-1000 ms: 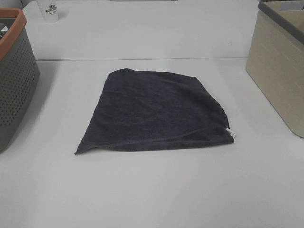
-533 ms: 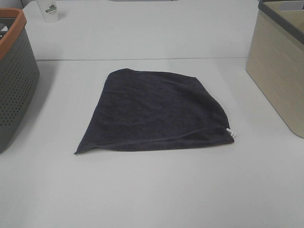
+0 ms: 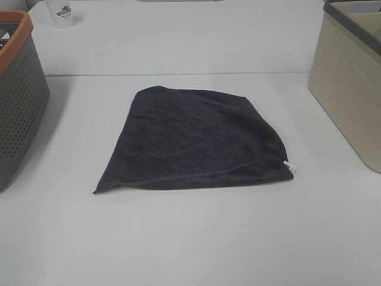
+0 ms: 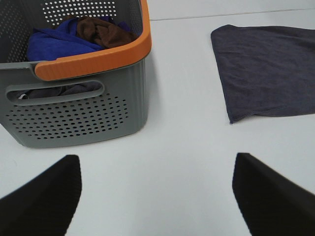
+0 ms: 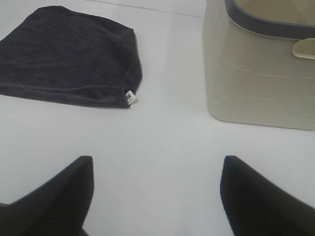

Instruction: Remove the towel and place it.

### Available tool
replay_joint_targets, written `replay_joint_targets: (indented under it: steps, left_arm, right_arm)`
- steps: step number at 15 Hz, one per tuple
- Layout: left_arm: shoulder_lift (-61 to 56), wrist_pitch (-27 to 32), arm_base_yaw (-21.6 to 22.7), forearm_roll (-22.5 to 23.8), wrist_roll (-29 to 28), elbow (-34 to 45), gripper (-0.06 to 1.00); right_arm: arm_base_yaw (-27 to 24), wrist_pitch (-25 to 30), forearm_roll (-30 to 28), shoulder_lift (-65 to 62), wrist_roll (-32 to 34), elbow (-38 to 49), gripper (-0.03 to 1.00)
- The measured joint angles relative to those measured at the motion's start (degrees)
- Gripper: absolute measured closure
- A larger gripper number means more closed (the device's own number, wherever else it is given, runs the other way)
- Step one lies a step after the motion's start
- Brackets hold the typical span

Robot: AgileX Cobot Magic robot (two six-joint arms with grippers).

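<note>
The dark charcoal towel [image 3: 193,140] lies flat on the white table in the middle of the exterior view, with a small white tag [image 3: 290,167] at its front right corner. It also shows in the left wrist view [image 4: 268,71] and the right wrist view [image 5: 69,56]. Neither arm shows in the exterior view. My left gripper [image 4: 155,194] is open and empty above bare table, near the grey basket. My right gripper [image 5: 155,189] is open and empty above bare table, between the towel's tag corner and the beige basket.
A grey perforated basket with an orange rim [image 3: 18,89] stands at the left; in the left wrist view it [image 4: 88,105] holds blue and brown cloths. A beige basket with a dark rim [image 3: 351,77] stands at the right. A white cup [image 3: 61,13] stands at the back left.
</note>
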Motion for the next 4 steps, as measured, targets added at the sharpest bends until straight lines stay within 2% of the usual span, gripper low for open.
replay_joint_targets:
  steps: [4]
  left_arm:
    - [0.00,0.00,1.15,0.00,0.00,0.00,0.16]
  right_arm:
    - [0.00,0.00,0.00,0.00,0.00,0.00,0.25]
